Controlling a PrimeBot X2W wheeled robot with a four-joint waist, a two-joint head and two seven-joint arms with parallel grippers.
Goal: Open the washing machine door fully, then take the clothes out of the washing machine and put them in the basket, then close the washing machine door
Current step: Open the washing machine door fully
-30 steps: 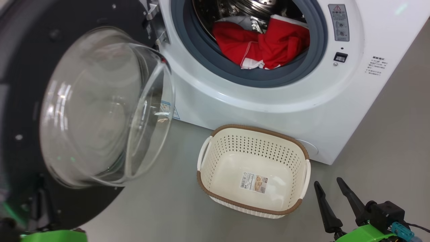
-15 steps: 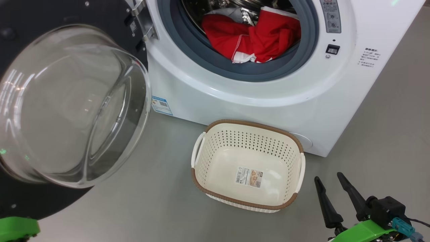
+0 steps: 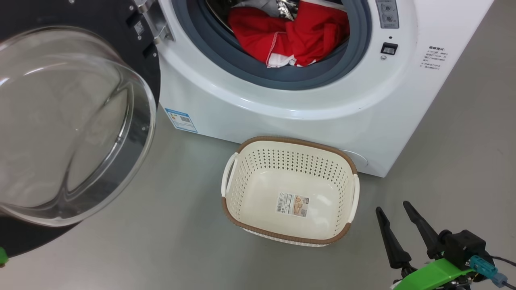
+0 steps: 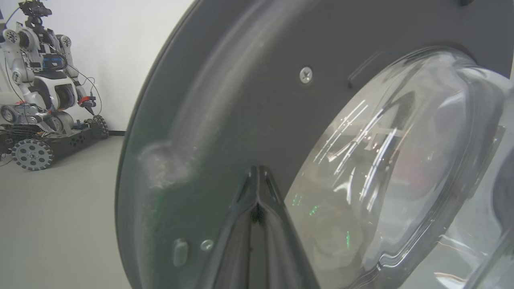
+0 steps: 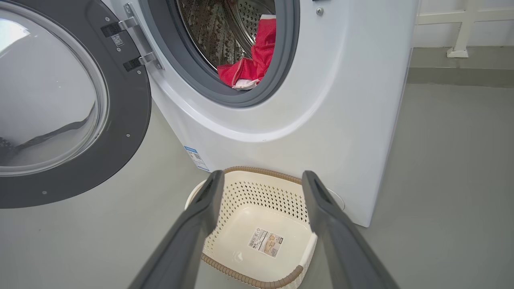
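The head view's left and top edges cut off much of the washing machine door (image 3: 105, 20). Its top edge also crops the washing machine (image 3: 282, 104) and the upper part of the clothes (image 3: 306, 36). In the right wrist view the grey rubber ring (image 5: 292, 48) hides part of the clothes, and the fingers (image 5: 192, 233) of the right hand (image 5: 262, 173) cover the left side and the far right corner of the basket (image 5: 261, 192). Print on the paper label (image 3: 292, 204), blue sticker (image 3: 180, 119) and printed labels (image 3: 435, 58) is too small to read. Whether the left hand (image 4: 257, 172) touches the door cannot be told. The left wrist view's edge crops a second robot (image 4: 40, 100).
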